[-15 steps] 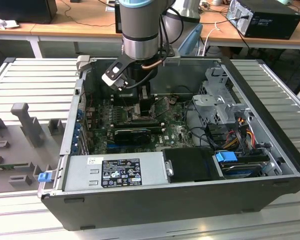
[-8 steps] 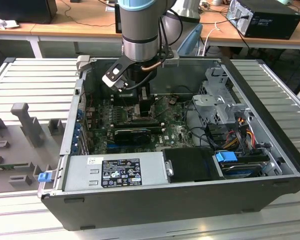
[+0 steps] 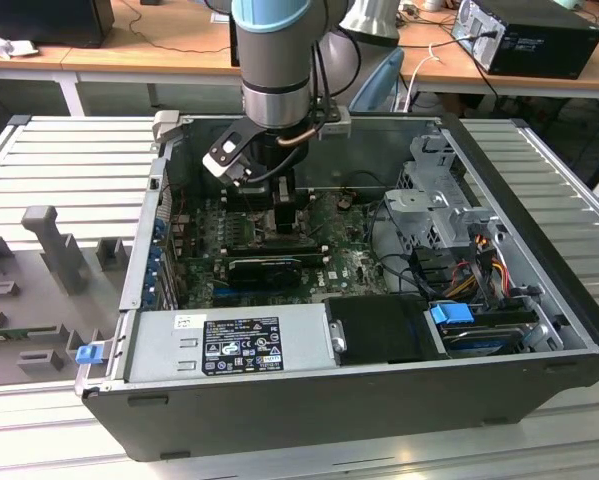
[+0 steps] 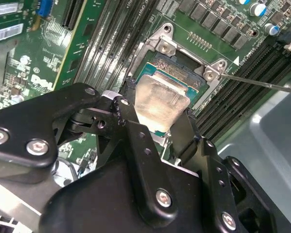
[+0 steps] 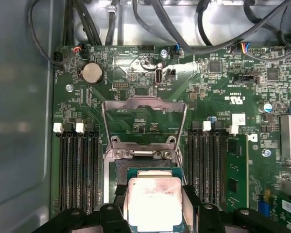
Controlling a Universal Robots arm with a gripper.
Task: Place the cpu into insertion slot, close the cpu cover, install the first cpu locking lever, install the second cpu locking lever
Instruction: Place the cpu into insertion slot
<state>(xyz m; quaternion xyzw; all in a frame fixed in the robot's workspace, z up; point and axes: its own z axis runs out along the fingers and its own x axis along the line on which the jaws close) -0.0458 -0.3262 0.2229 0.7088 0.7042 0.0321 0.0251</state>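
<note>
Gripper (image 4: 157,112) clamped on the cpu (image 4: 161,97), one finger on each of two opposite edges, metal top facing up. Judgement: light, stiff, thin plate. The smooth lid could slip, and the underside and socket pins would damage easily, so a level grip on the edges looks like the right hold. It hangs square over the insertion slot (image 5: 135,167), mid motherboard (image 5: 135,73), between two banks of memory slots (image 5: 75,170); can't tell if it's touching down. Beyond it the cpu cover (image 5: 144,103) stands swung open toward the board edge with the coin cell (image 5: 92,73). Count: one cpu, one slot, one cover, one lever rod (image 4: 262,83) lying clear of the socket.
</note>
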